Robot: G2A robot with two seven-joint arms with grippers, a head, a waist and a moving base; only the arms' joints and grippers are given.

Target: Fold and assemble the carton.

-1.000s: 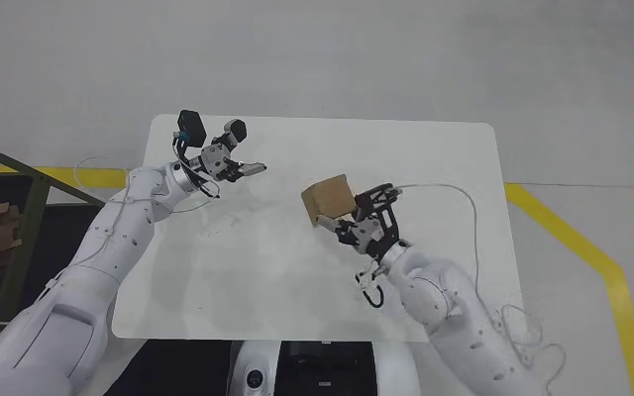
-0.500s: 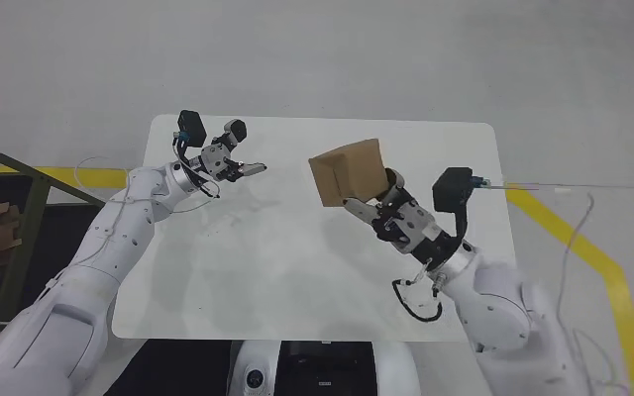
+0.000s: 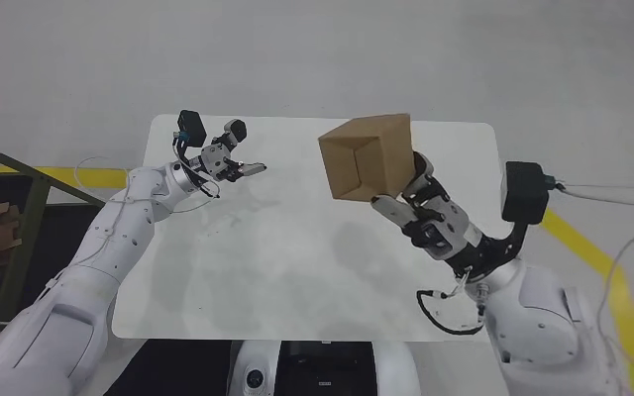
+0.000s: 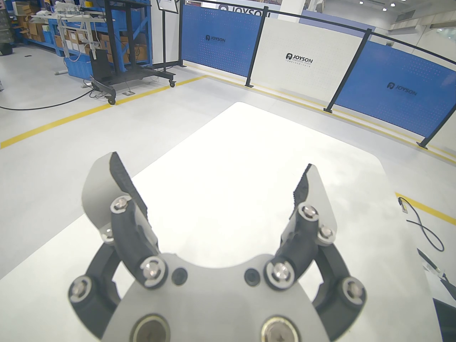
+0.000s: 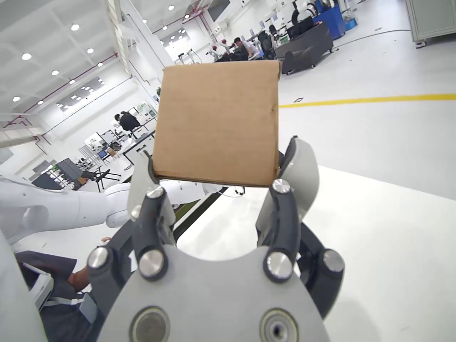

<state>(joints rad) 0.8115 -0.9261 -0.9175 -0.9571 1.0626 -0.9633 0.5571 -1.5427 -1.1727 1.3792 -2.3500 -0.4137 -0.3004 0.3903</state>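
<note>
Two claws | right claw (image 3: 403, 185) grips carton (image 3: 365, 156) aloft over table (image 3: 297, 277) | left claw (image 3: 246, 148) spread

The carton (image 3: 367, 156) is plain brown cardboard, matt and slightly fibrous, with raw cut edges. The table (image 3: 297, 287) is white, smooth and low-sheen, with faint grey smudges at 7 o'clock from the carton. The left gripper (image 4: 212, 176) has a brushed-metal base plate, bright polished screw heads, matt black plastic links, pale smooth finger shells and black ribbed, rubber-like pads (image 4: 126, 183). The right gripper (image 5: 219, 158) is finished alike.
</note>
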